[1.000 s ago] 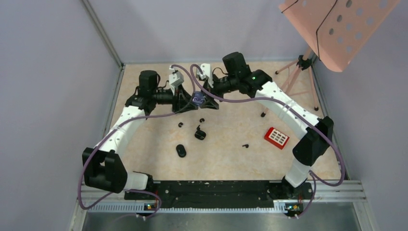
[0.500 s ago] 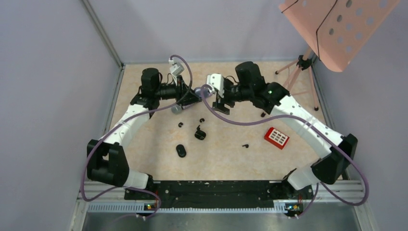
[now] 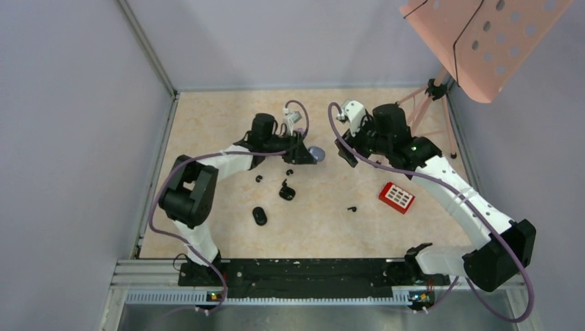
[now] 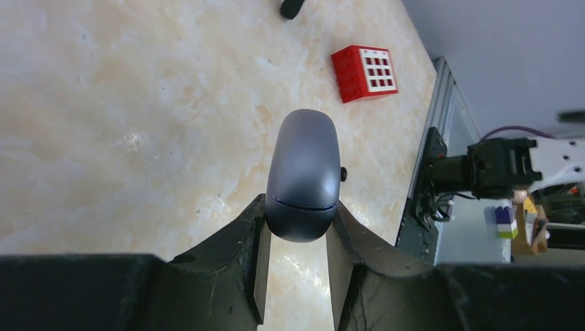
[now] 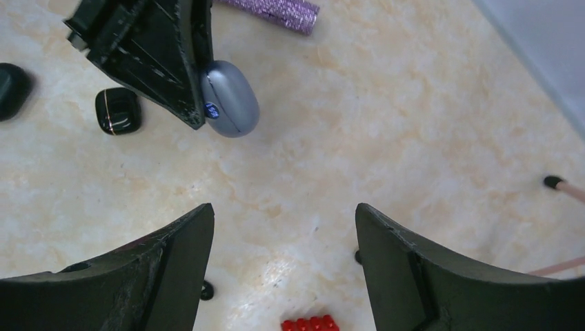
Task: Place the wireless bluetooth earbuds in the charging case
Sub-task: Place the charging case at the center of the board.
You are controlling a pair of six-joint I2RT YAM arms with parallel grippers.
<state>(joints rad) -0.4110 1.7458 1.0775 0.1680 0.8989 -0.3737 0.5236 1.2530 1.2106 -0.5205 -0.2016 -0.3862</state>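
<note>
the overhead view lays out the whole table [image 3: 207, 124]. the left gripper [image 3: 303, 153] points toward 3 o'clock with the grey oval charging case [image 3: 316, 153] at its tip. the right gripper [image 3: 343, 152] faces it from that side, near the case but apart from it. black earbuds [image 3: 259, 178] lie loose at about 7 o'clock of the case, on either side of a black piece [image 3: 286, 192]. a black oval case [image 3: 259, 216] sits further toward 7 o'clock. a lone earbud [image 3: 352, 208] lies at 5 o'clock, near the red block [image 3: 397, 197].

only the left wrist view shows the grip closely. the two fingers [image 4: 256, 238] of the left gripper [image 4: 299, 215] press the near end of the charging case [image 4: 303, 165] from both sides, and most of the case juts out past them. its lid seam looks closed. whether it touches the table i cannot tell.

only the right wrist view shows the purple glitter microphone [image 5: 276, 8], at 12 o'clock of the case [image 5: 231, 108]. it also shows a small blue mark on the case's clamped end and a glossy black squarish piece [image 5: 118, 110] at 9 o'clock of the case. the right gripper [image 5: 283, 214] has its jaws spread wide, with table and the edge of the red block showing between them.
</note>
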